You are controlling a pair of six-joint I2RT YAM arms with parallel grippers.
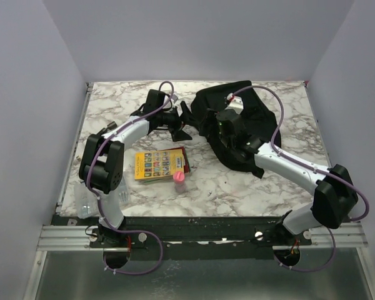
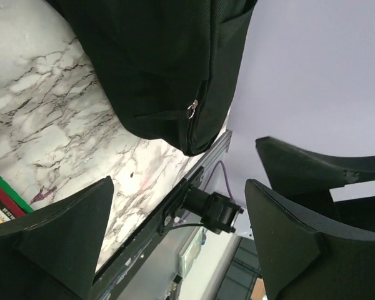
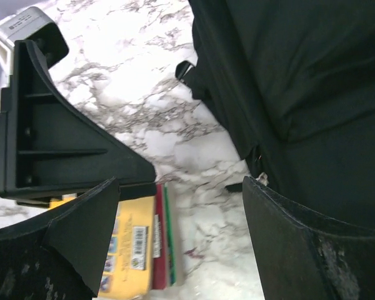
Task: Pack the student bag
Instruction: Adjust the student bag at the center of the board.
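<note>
The student bag (image 1: 237, 103) is a large black backpack lying at the back right of the marble table. My left gripper (image 1: 184, 122) is open and empty beside the bag's left edge. In the left wrist view the bag (image 2: 162, 62) with its zip pull (image 2: 192, 109) lies beyond the spread jaws of the left gripper (image 2: 181, 244). My right gripper (image 1: 220, 128) hovers over the bag's left part; it is open and empty (image 3: 181, 244), with the bag (image 3: 300, 75) at its right finger.
A stack of books with a yellow cover (image 1: 159, 164) lies to the left of the bag, also seen in the right wrist view (image 3: 137, 244). A small pink-capped bottle (image 1: 179, 181) stands by the books. A clear item (image 1: 84, 203) sits at the near left table edge.
</note>
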